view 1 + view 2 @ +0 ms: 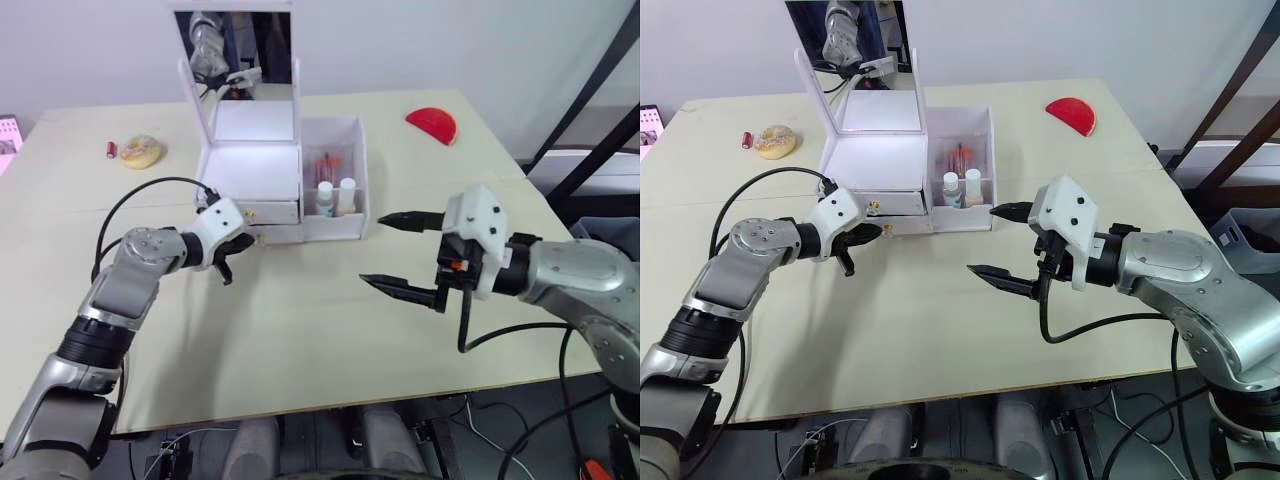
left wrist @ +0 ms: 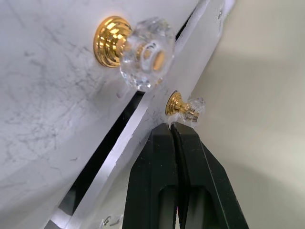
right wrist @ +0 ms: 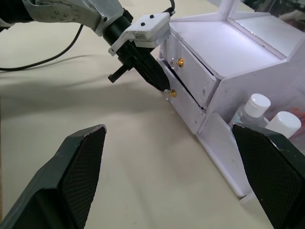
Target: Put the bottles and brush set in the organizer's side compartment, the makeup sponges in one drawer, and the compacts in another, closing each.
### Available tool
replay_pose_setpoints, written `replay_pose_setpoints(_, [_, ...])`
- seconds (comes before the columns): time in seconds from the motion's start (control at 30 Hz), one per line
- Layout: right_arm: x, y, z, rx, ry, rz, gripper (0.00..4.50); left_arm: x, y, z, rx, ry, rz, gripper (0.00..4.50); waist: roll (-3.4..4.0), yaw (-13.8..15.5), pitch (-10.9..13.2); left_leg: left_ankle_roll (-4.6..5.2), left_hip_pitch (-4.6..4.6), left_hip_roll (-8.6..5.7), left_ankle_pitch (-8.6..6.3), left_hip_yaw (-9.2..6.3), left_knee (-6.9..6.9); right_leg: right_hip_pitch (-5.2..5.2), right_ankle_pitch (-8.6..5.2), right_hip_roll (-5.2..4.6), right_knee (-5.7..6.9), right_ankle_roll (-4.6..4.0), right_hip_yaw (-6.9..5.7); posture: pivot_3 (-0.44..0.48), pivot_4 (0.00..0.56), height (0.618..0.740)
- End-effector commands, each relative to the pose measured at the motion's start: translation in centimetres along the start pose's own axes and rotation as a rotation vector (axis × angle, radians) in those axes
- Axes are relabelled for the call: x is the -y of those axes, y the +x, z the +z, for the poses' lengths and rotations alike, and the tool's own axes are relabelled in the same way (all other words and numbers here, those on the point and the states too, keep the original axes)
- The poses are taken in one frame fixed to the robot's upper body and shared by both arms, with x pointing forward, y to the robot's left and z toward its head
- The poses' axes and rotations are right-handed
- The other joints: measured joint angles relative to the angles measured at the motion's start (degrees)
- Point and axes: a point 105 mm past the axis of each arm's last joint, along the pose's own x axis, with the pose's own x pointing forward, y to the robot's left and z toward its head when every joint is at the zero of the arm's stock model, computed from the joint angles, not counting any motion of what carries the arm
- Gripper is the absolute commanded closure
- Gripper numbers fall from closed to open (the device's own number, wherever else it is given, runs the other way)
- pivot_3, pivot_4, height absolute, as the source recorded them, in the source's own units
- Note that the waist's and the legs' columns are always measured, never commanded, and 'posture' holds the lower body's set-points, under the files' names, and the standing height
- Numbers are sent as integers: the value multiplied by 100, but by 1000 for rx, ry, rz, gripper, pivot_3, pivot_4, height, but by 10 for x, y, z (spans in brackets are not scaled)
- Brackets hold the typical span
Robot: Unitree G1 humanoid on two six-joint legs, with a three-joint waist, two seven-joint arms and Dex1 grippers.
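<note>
The white organizer point(image 1: 250, 172) stands at the back of the table with its mirror lid up. Two white-capped bottles point(image 1: 336, 194) and the brush set point(image 1: 325, 165) stand in its side compartment point(image 1: 358, 150). My left gripper point(image 2: 170, 126) is shut, its tips against the lower drawer's gold-and-crystal knob point(image 2: 185, 107); the upper knob point(image 2: 138, 51) sits just above. A thin dark gap shows between the two drawer fronts. My right gripper point(image 1: 372, 250) hangs open and empty over the table, right of the organizer. The makeup sponges and compacts are hidden.
A red half-round object point(image 1: 432, 124) lies at the back right. A beige ring-shaped item point(image 1: 142, 150) and a small red thing point(image 1: 111, 149) lie at the back left. A black cable point(image 1: 130, 195) loops over my left arm.
</note>
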Motion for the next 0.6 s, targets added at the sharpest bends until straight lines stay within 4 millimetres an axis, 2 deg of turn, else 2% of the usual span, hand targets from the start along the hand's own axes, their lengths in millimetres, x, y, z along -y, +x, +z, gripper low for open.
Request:
replay_pose_setpoints(0.03, [4,-5,12,24,-52,-24,0,-11,-4,2,5,-9,52,4418,1,-15,1,0,-1,0,0,-1,-1,1,0,-1,0,0,-1,0,150,739])
replay_pose_setpoints(0.1, [5,-5,12,20,-65,-30,0,-10,-3,2,7,-11,50,4418,20,-84,12,2,-25,-28,1,-70,-11,61,-8,-31,-3,12,-51,0,150,739])
replay_pose_setpoints(0.17, [6,-6,12,25,-62,-35,0,-9,-4,3,12,-17,46,4418,44,-150,18,46,-23,-141,28,-255,-36,129,-47,-135,0,55,-216,0,150,739])
replay_pose_setpoints(0.23, [7,-6,12,27,-50,-39,0,-8,-5,5,19,-19,43,4418,56,-165,29,70,-30,-278,51,-484,-39,137,-82,-198,30,95,-326,0,150,739])
replay_pose_setpoints(0.27, [7,-6,11,22,-47,-39,0,-8,-6,6,20,-20,44,4418,68,-136,35,58,-30,-306,59,-522,-39,131,-117,-220,75,101,-335,0,150,739])
replay_pose_setpoints(0.37, [6,-6,8,10,-49,-37,0,-9,-7,6,18,-20,52,4418,77,-10,41,40,-31,-299,68,-484,-61,99,-133,-224,89,90,-312,0,150,739])
replay_pose_setpoints(0.6, [5,-5,9,17,-49,-27,0,-11,-7,7,28,-28,86,4418,74,14,42,35,-33,-301,65,-436,-63,100,-133,-234,58,94,-278,0,150,739])
